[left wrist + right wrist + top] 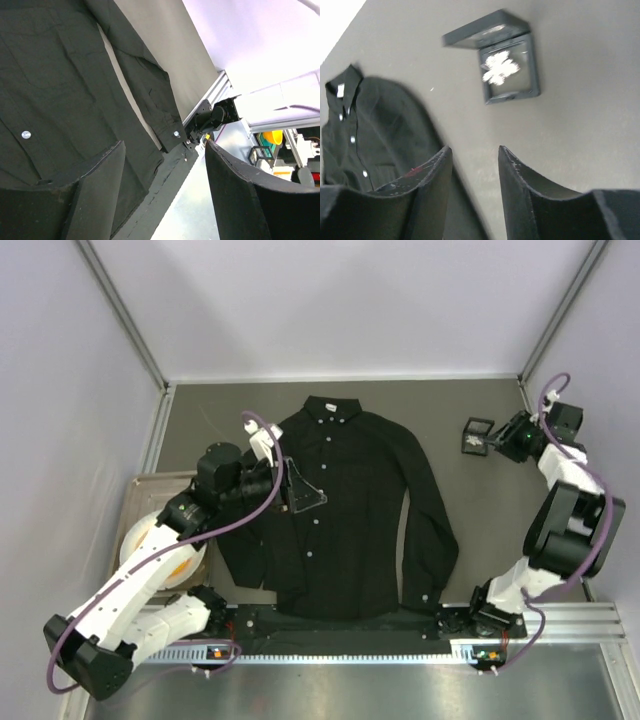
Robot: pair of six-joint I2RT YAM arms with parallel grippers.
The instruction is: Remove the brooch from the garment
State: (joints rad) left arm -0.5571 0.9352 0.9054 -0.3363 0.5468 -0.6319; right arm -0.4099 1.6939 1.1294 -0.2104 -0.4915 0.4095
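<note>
Brooch [500, 67] lies in the open box [512, 97], off the shirt [350, 500] at its 2 o'clock. Right gripper [474, 150] hangs near the box, fingers narrowly parted, empty. Left gripper [164, 145] hovers over the shirt's 9 o'clock side, fingers wide, empty.

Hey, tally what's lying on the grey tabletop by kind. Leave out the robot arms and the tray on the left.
Shirt: 1
Small box, lid open: 1
Brooch, inside the box: 1
Total: 3
</note>
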